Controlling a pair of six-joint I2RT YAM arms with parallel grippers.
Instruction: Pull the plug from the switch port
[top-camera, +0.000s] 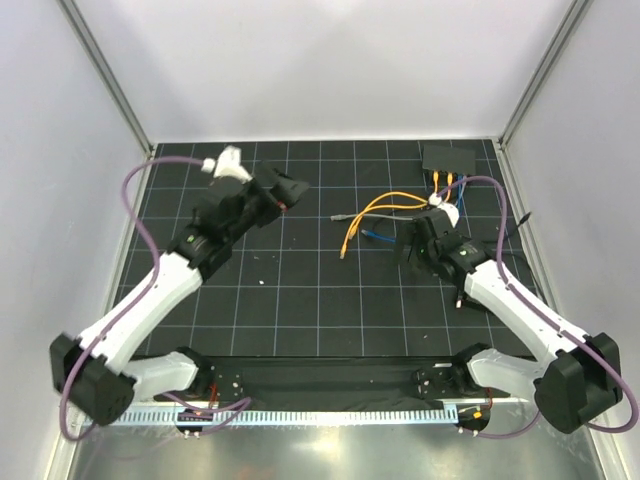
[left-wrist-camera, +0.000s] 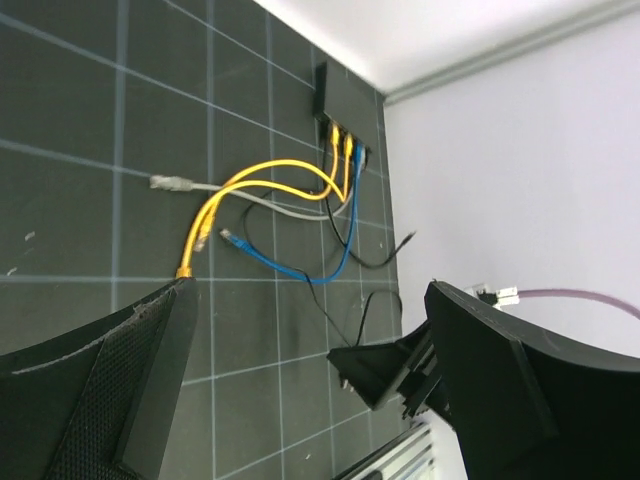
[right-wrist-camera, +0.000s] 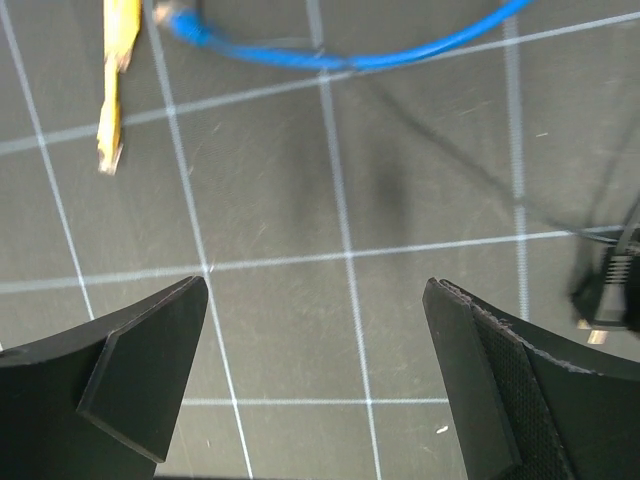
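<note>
Judging from the cables, you have the pull itself left to do: yellow plugs (left-wrist-camera: 341, 140) sit in the switch (top-camera: 450, 157), a flat black box at one o'clock on the bench (top-camera: 300, 300). Your left fingers (left-wrist-camera: 110, 400) and right fingers (right-wrist-camera: 150, 360) are spread and empty, neither touching it.

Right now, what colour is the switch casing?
Black. The switch shows best in the left wrist view.
</note>
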